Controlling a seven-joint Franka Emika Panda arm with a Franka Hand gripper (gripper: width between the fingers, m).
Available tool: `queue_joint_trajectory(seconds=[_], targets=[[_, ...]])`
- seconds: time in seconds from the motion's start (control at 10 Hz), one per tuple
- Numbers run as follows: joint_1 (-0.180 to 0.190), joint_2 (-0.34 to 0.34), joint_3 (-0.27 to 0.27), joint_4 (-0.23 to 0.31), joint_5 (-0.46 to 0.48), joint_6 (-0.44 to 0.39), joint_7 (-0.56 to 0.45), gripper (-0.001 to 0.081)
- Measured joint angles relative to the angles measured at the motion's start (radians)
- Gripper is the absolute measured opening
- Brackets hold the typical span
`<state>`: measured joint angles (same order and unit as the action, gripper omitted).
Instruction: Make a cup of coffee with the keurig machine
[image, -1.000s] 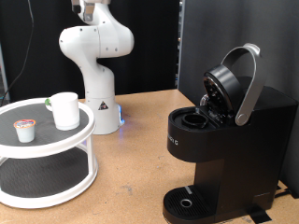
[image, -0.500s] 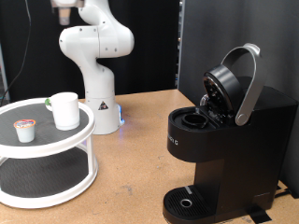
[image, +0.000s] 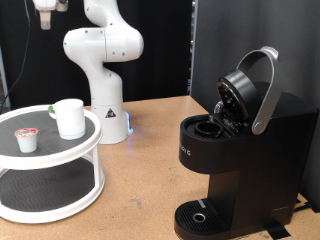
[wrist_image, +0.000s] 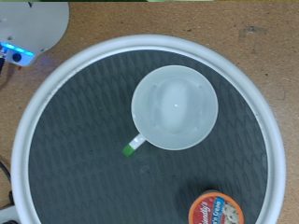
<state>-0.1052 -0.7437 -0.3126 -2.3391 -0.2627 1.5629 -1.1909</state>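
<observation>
The white cup (image: 69, 117) stands on the top tier of a round white stand (image: 60, 150) at the exterior view's left. From above, the cup (wrist_image: 175, 107) appears empty, its handle beside a small green mark. The black keurig machine (image: 240, 150) stands at the exterior view's right with its lid raised and its pod chamber exposed. My gripper (image: 45, 18) hangs high at the exterior view's top left, well above the stand and the cup, touching nothing. Its fingers do not show in the wrist view.
A small coffee pod (image: 26, 139) with a printed lid sits on the same tier; the pod (wrist_image: 217, 210) lies apart from the cup. The white robot base (image: 103, 70) stands behind the stand. The wooden table (image: 140, 190) spreads between stand and machine.
The arm's hand has swung towards the exterior view's left along the top edge, from above the robot base to above the stand. The cup, pod and machine have not moved.
</observation>
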Motion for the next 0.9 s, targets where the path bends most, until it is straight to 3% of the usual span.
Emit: queue_joint_trajectory(seconds=[0.4,0.9], targets=[[-0.003,0.022,-0.06,-0.036,0.005,0.134,0.007,0.0805],[-0.017,0.135,-0.101,-0.036,0.032,0.241,0.165,0.0805]])
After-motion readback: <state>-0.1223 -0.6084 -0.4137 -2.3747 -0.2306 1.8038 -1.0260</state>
